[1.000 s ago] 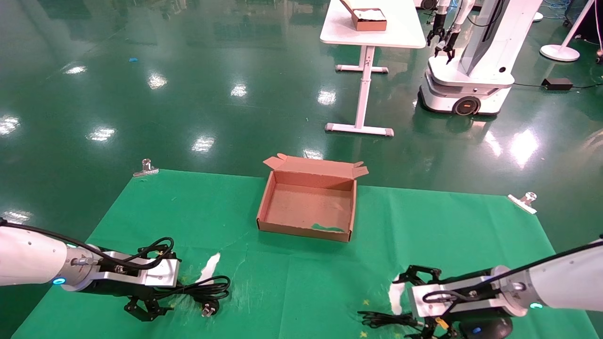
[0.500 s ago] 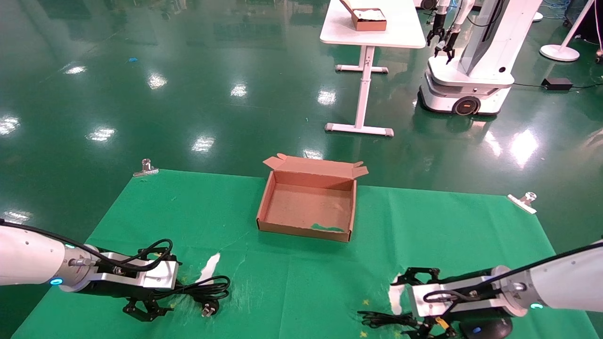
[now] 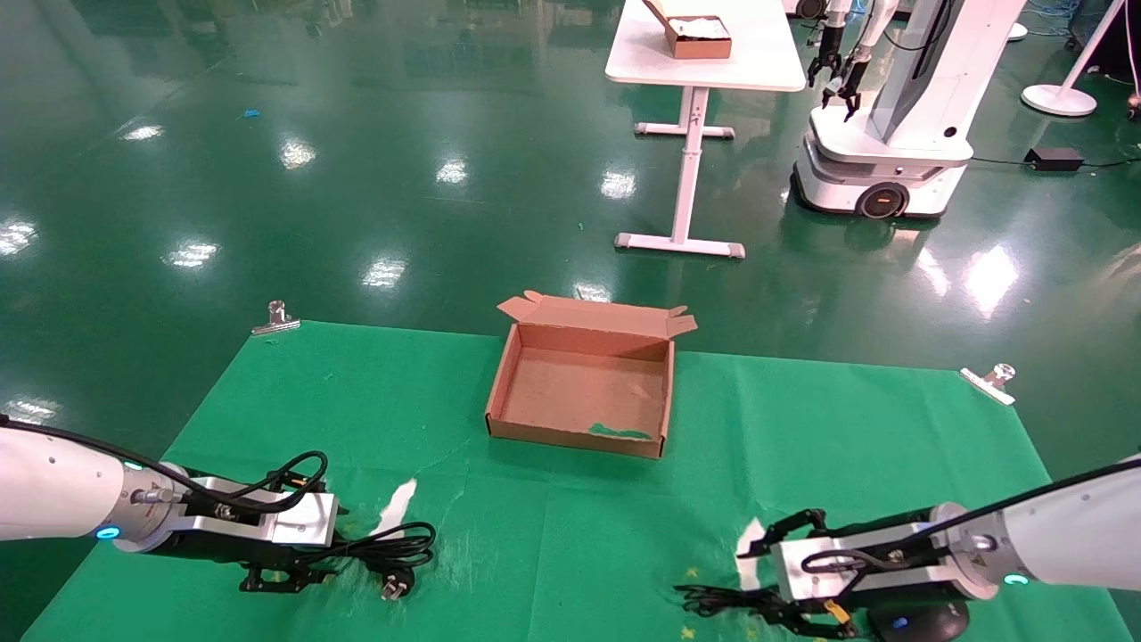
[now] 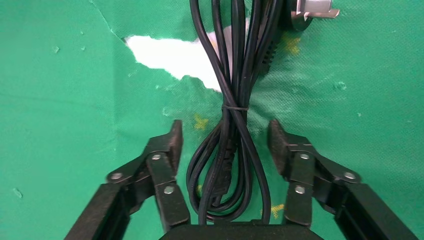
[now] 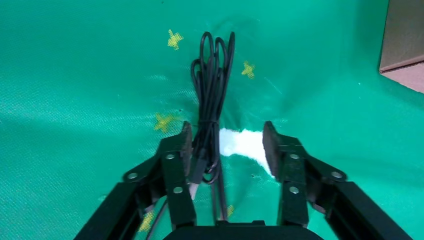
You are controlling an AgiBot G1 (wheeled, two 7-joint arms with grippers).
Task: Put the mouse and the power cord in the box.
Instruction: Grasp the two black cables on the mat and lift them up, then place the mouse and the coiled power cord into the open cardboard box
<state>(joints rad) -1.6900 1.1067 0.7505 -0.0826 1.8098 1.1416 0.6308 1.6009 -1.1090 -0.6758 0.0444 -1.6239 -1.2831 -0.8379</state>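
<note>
The power cord (image 3: pixel 385 548) lies bundled on the green cloth at the front left, its plug (image 4: pixel 310 11) at the far end. My left gripper (image 3: pixel 294 575) is open, and the cord's looped end (image 4: pixel 227 165) lies between the fingers (image 4: pixel 172 145). At the front right, the black mouse (image 3: pixel 909 620) sits mostly hidden under my right wrist. Its thin cable bundle (image 5: pixel 212 75) runs past one finger (image 5: pixel 180 150) of my open right gripper (image 3: pixel 759 584). The brown box (image 3: pixel 579 435) stands empty mid-table, a green smear inside.
White tears (image 3: pixel 398 504) show in the green cloth (image 3: pixel 570 553), which metal clips (image 3: pixel 276 317) hold at the far corners. Beyond the table are a white desk (image 3: pixel 704 53) with another brown box (image 3: pixel 695 36) and a second robot (image 3: pixel 891 134).
Both grippers have sunk slightly toward the cloth. The left gripper's fingers now sit flatter around the cord's loop, and the right gripper's fingers have dropped beside the mouse cable.
</note>
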